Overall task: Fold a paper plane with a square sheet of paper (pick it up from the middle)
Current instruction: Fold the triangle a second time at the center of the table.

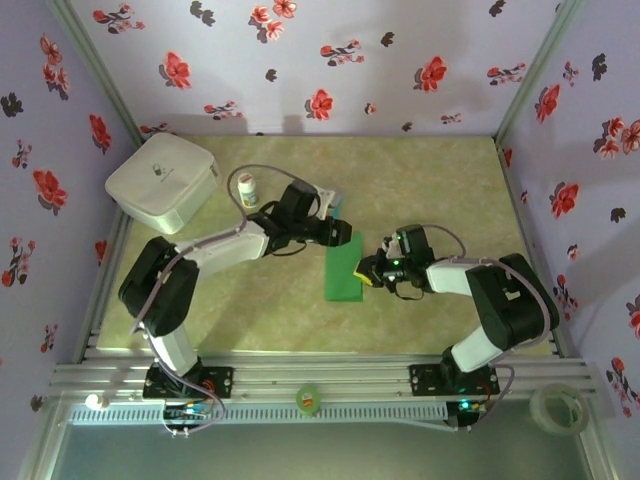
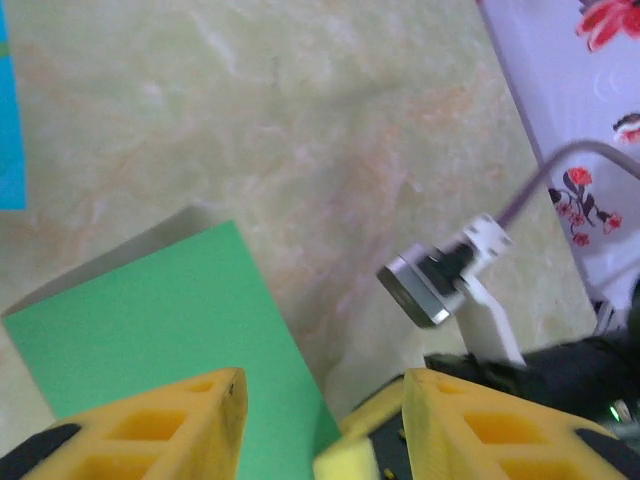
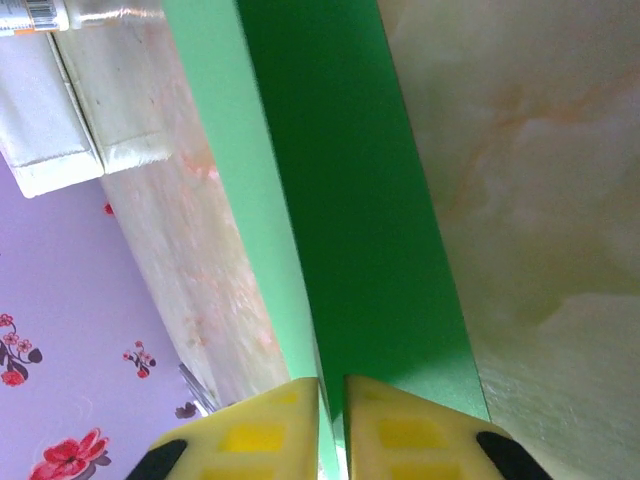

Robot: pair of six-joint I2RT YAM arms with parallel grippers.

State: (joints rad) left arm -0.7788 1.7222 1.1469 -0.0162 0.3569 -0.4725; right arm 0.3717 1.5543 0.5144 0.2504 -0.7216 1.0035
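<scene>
The square sheet of paper (image 1: pixel 343 268), bright green, lies doubled over as a narrow upright rectangle in the middle of the table. My right gripper (image 1: pixel 368 270) is at its right edge. In the right wrist view its yellow fingers (image 3: pixel 290 420) are pressed together on the paper's (image 3: pixel 340 200) edge, and two layers part just ahead of them. My left gripper (image 1: pixel 345 235) hovers over the sheet's far end. In the left wrist view it (image 2: pixel 320 385) is open, with the green paper (image 2: pixel 150 320) lying below and nothing between its fingers.
A white box (image 1: pixel 163 180) and a small white bottle (image 1: pixel 247 188) stand at the back left. A blue packet (image 1: pixel 335 205) lies just beyond the paper. A green roll (image 1: pixel 307 398) and a clear tape roll (image 1: pixel 557 408) rest on the near rail.
</scene>
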